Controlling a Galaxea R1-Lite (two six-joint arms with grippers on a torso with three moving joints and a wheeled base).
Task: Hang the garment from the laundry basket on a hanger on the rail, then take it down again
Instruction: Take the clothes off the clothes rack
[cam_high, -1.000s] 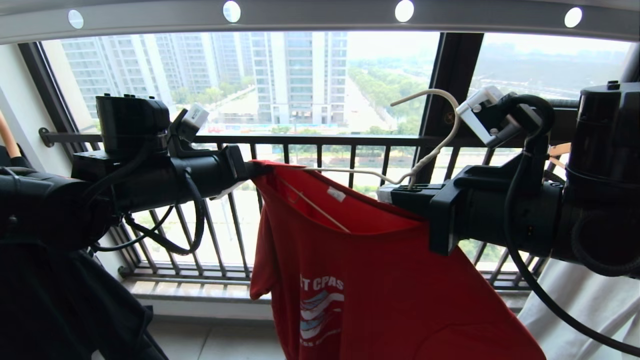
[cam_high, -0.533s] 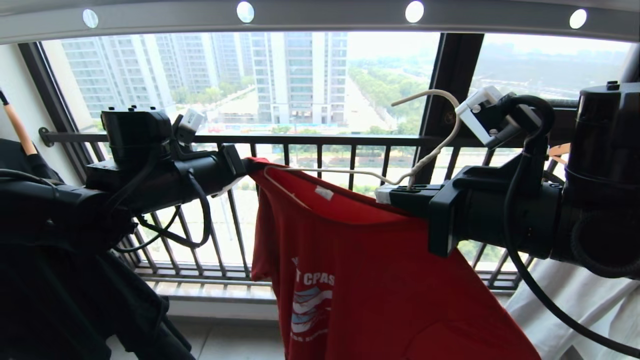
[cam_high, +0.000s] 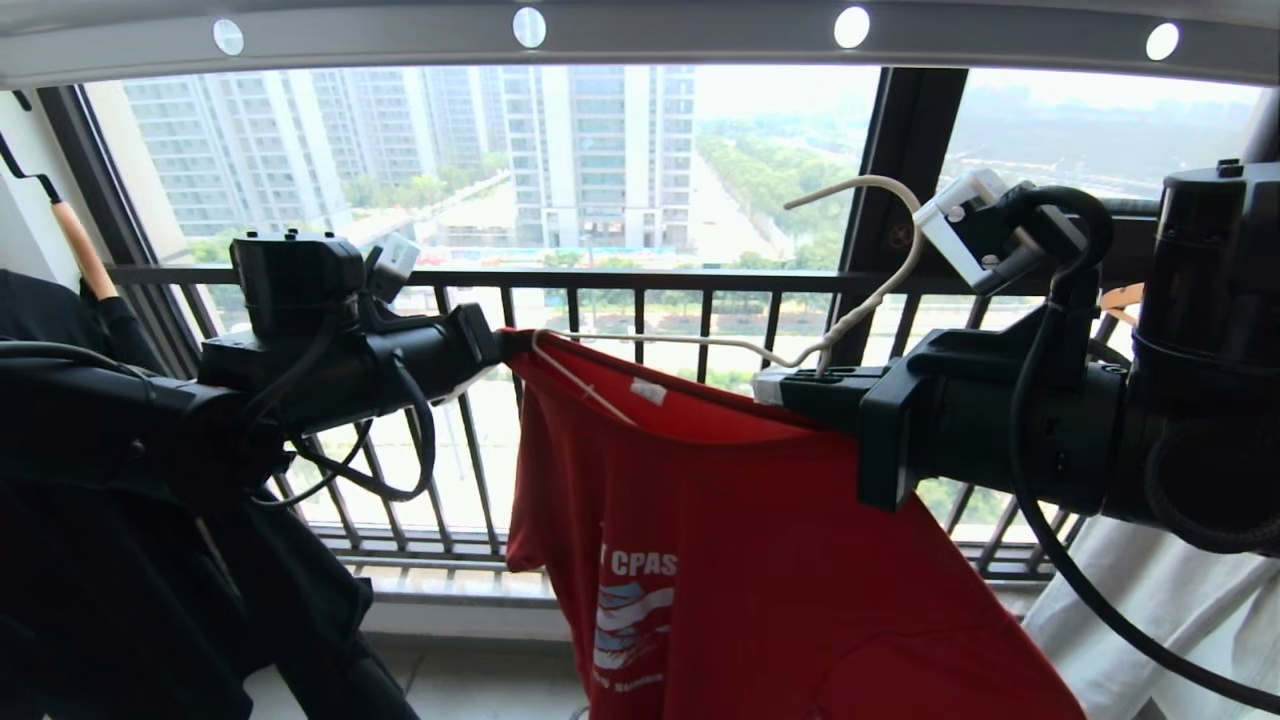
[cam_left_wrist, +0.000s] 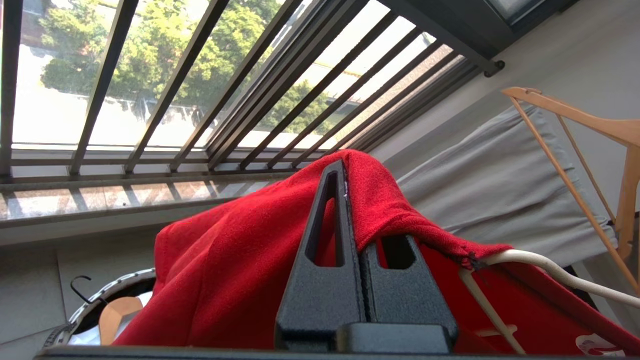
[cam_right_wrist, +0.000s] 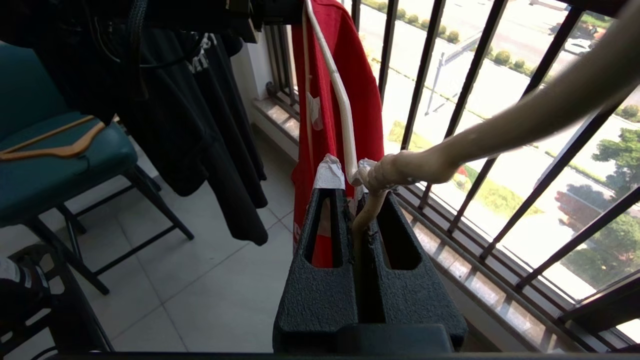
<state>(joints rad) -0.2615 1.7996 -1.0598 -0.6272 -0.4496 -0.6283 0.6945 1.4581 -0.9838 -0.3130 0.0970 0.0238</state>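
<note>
Your right gripper (cam_high: 775, 385) has its jaws clamped on the neck of the white wire hanger (cam_high: 700, 345), just below the twisted base of the hook; the hook curves up toward the grey rail (cam_high: 650, 40) overhead but is not on it. Your left gripper (cam_high: 500, 345) is pinched tight on the red T-shirt (cam_high: 780, 560) at the shoulder seam, right at the hanger's left end, with fabric draped over the fingers (cam_left_wrist: 325, 235). The shirt hangs between your two arms in front of the barred window railing (cam_high: 620, 282), neck opening pulled over the hanger's left arm, label showing inside the collar, lettering and graphic facing you low down. Left wrist view: laundry basket (cam_left_wrist: 107, 287) on the floor below, a wooden hanger (cam_left_wrist: 117, 317) inside it; another wooden hanger, bare, with grey-white cloth hanging behind it. Black shirt (cam_high: 150, 560) hangs at your left. Right wrist view shows a teal chair (cam_right_wrist: 55, 170) with a wooden hanger on the seat.
</note>
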